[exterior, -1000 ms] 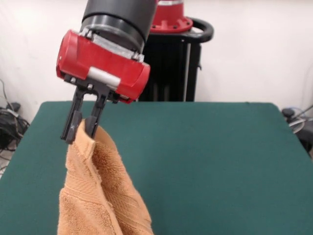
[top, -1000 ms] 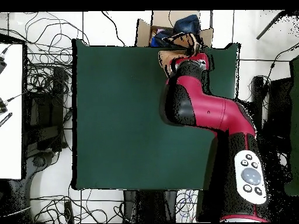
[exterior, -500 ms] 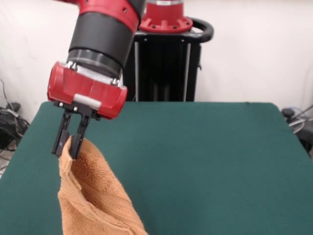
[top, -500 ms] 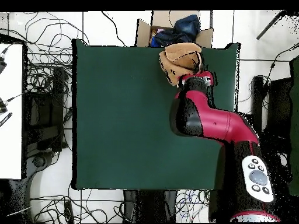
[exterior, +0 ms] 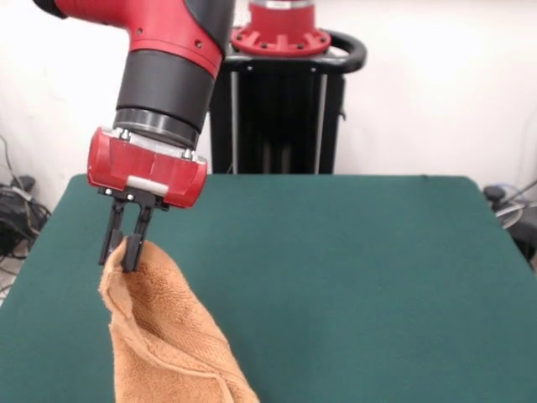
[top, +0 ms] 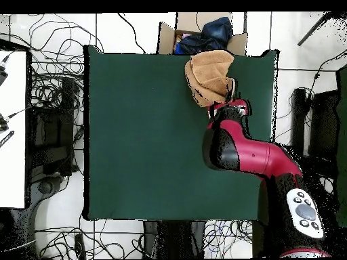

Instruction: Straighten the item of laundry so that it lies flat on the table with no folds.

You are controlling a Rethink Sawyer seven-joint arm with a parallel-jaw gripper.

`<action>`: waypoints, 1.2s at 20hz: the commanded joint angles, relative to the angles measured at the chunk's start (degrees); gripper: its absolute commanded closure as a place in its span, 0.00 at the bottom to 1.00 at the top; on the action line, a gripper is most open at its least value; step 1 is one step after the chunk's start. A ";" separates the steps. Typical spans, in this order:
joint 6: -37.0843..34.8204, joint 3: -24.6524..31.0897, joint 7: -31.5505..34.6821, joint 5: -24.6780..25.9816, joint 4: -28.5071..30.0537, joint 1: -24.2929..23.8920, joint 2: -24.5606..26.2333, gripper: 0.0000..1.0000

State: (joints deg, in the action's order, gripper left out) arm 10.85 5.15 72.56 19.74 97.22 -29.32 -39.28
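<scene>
- Jaws pinching: my black two-fingered gripper (exterior: 122, 254) has both fingers pressed onto the top corner of the peach-orange terry-cloth towel (exterior: 164, 332), with the cloth bunched up between them.
- In the front view the fingers point down at a slant to the left under the red wrist housing (exterior: 148, 169), with the black cylindrical arm section (exterior: 169, 87) rising from it and leaning to the right.
- The towel hangs from the pinch point and widens downward in loose folds. A seam or border band runs down its left edge. Its lower part runs off the bottom of the frame, so I cannot tell there where it meets the surface.
- In the overhead view the towel (top: 209, 78) shows as a crumpled, folded heap, not flat. It sits near the top edge of the large dark green felt-topped table (top: 142, 135), toward the right side, just above the red arm's end (top: 230, 112).
- I cannot make out the fingers themselves from above, since the arm covers them.
- Beyond that table edge, just past the towel, sits an open cardboard box (top: 203, 37) holding dark blue cloth.
- Tangled black cables (top: 57, 88) lie on the floor to the left of the table in the overhead view.
</scene>
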 commanded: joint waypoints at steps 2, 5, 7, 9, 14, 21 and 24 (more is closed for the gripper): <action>-3.73 1.79 10.68 0.62 6.26 1.94 -0.50 1.00; -4.54 -0.69 10.42 -0.34 6.25 3.68 -0.11 1.00; -3.70 -1.27 10.82 -0.48 6.54 3.99 0.77 1.00; -3.15 -0.89 10.51 0.35 6.67 3.71 2.23 1.00; -3.83 1.83 8.28 3.73 7.75 0.94 4.03 1.00; -8.19 5.84 4.46 7.74 7.43 -2.93 6.91 1.00; -10.83 7.07 3.07 8.80 6.82 -3.68 8.04 1.00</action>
State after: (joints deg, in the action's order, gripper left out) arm 10.56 5.43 72.56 24.54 101.37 -32.07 -34.82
